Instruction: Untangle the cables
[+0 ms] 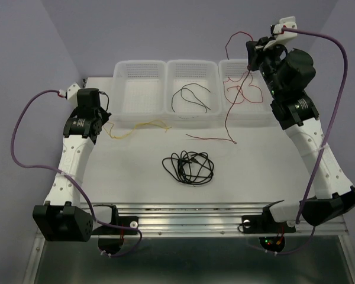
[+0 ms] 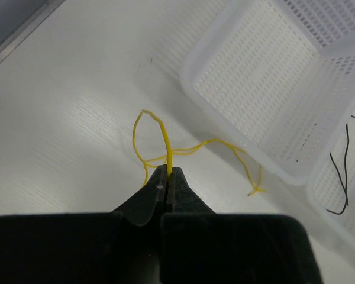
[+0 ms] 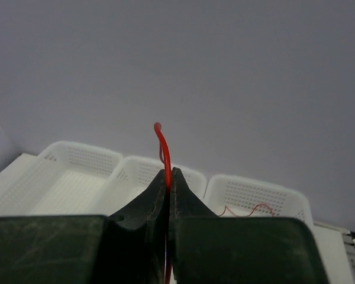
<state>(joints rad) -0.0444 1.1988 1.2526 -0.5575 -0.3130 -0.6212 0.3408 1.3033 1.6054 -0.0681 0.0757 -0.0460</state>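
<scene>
Cables: the black cable [image 1: 189, 167] lies coiled at the centre of the desk [image 1: 136, 160], the yellow cable [image 2: 195, 147] near the left edge is pinched in the left pincer [image 2: 167, 173], and the red cable [image 3: 161, 142] hangs from the right pincer [image 3: 168, 174], clamped on it above the far-right basket [image 1: 232, 66].

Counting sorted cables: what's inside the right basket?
Loops of red cable show in the right basket, one strand trailing over its front wall; the right arm covers its right side.
</scene>
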